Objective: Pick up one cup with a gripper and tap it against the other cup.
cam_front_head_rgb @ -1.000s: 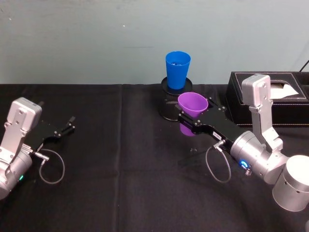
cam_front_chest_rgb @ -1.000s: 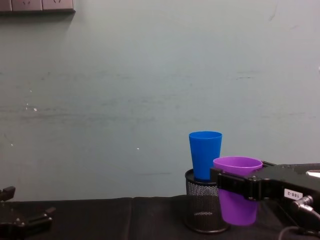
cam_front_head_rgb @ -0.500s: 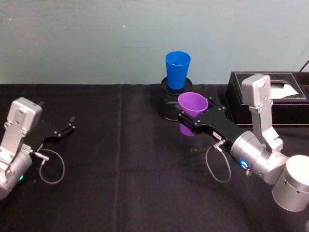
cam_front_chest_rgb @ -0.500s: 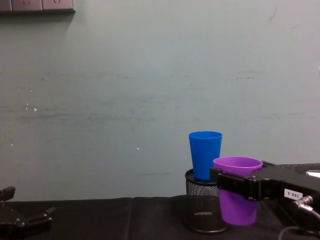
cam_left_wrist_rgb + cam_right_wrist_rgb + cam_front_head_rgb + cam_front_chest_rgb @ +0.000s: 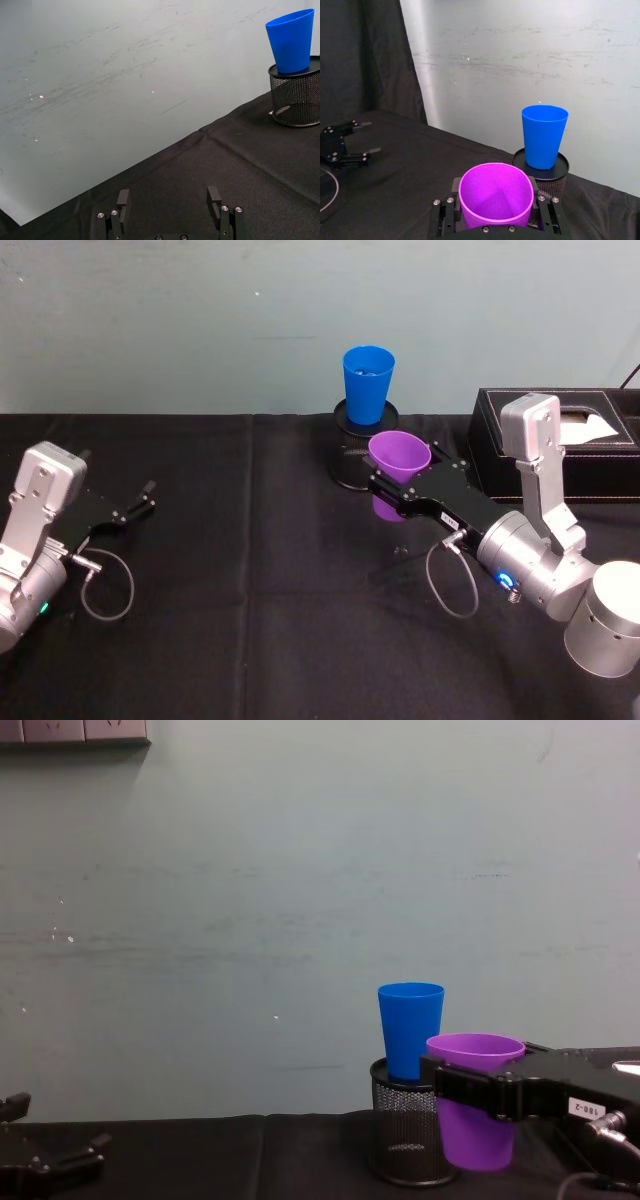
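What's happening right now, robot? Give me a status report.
Right gripper shut on purple cup, upright, lifted. Blue cup on mesh holder just beyond, not touching. Left gripper open, idle at left. Nothing between cups.

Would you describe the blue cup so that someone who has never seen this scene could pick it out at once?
On the black table, look to the far edge by the pale wall, where a black mesh holder stands. The blue cup stands upright on top of it. It stands higher than the purple cup that the right tool holds just in front.
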### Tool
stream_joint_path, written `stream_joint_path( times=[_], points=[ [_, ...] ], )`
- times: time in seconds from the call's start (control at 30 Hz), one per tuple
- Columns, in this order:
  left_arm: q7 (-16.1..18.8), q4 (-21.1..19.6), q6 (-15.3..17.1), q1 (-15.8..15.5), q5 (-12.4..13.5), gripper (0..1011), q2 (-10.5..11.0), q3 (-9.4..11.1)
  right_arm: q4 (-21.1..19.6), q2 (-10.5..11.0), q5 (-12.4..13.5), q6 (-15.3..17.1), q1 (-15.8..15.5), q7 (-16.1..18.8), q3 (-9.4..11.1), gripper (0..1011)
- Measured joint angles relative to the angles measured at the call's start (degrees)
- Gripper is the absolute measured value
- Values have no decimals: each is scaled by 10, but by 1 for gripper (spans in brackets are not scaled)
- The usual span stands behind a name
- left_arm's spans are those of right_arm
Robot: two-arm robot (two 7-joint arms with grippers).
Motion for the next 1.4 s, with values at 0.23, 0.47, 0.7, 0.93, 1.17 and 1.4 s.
stream_joint_path(
  times=[0.23, 0.47, 0.7, 0.93, 1.17, 1.4],
  points=[
    [0, 0, 0, 0, 0, 1000, 0, 0, 0, 0, 0, 0, 0, 0, 0, 746],
    [0, 0, 0, 0, 0, 1000, 0, 0, 0, 0, 0, 0, 0, 0, 0, 746],
    [0, 0, 0, 0, 0, 1000, 0, 0, 0, 0, 0, 0, 0, 0, 0, 746],
    [0, 0, 0, 0, 0, 1000, 0, 0, 0, 0, 0, 0, 0, 0, 0, 746],
    [0, 0, 0, 0, 0, 1000, 0, 0, 0, 0, 0, 0, 0, 0, 0, 746],
    [0, 0, 0, 0, 0, 1000, 0, 0, 0, 0, 0, 0, 0, 0, 0, 746]
  ],
)
